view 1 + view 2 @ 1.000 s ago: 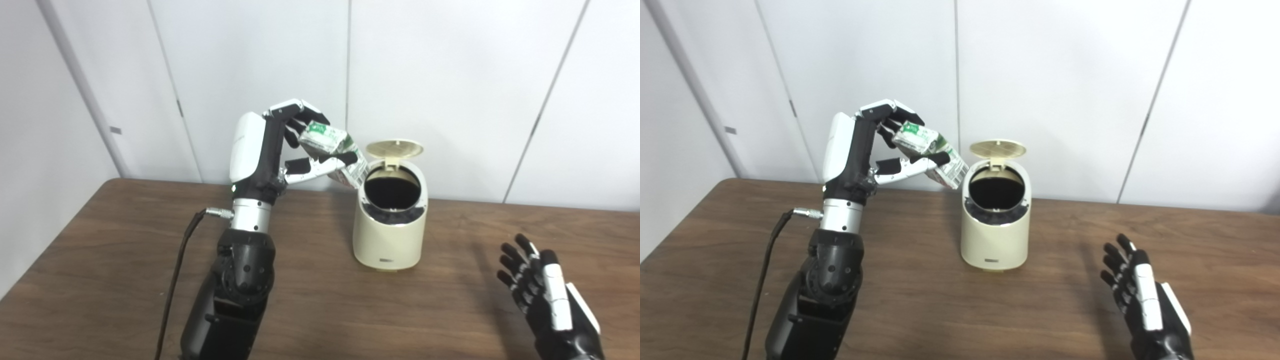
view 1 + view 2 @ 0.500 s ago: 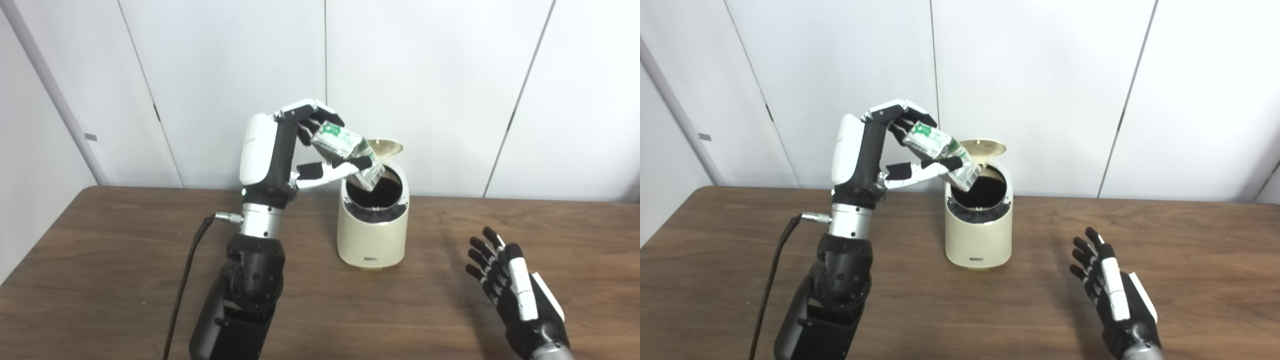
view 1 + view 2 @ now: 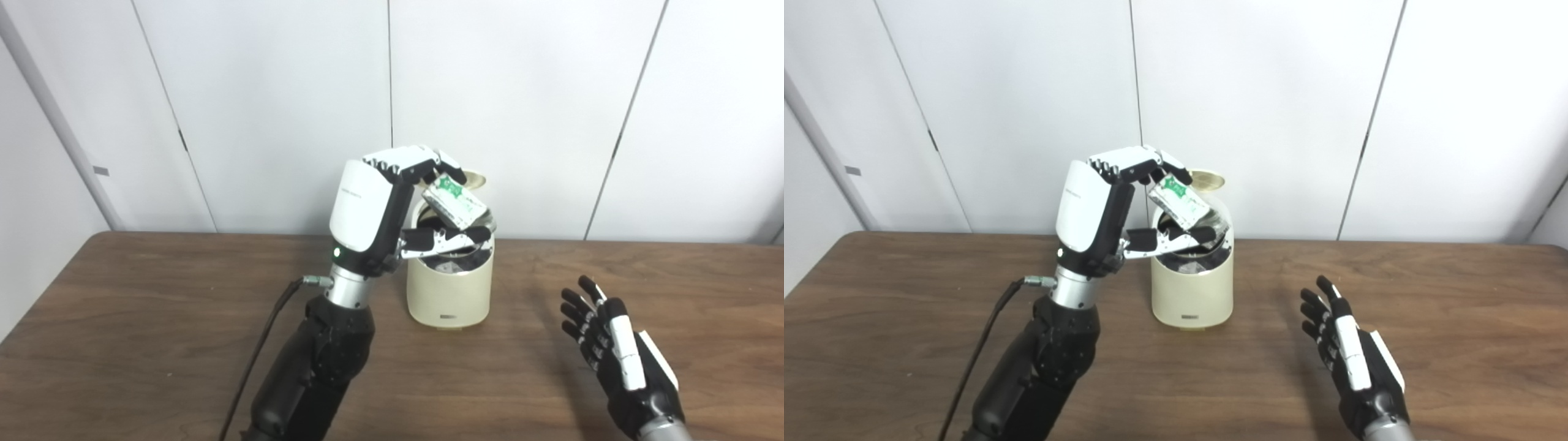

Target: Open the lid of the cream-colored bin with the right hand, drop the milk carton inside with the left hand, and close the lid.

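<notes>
Drop step: at frame centre the left hand (image 3: 392, 208) grips the green-and-white milk carton (image 3: 456, 203) over the open cream-colored plastic bin (image 3: 450, 294); next, release. Right hand (image 3: 618, 355), lower right, is empty, fingers spread.

- Left hand (image 3: 392, 202): white back shell, black fingers with white segments, small green light near the wrist (lower edge of shell).
- Silver wrist collar, black forearm, black cable.
- Right hand (image 3: 618, 349): black fingers, white strips.
</notes>
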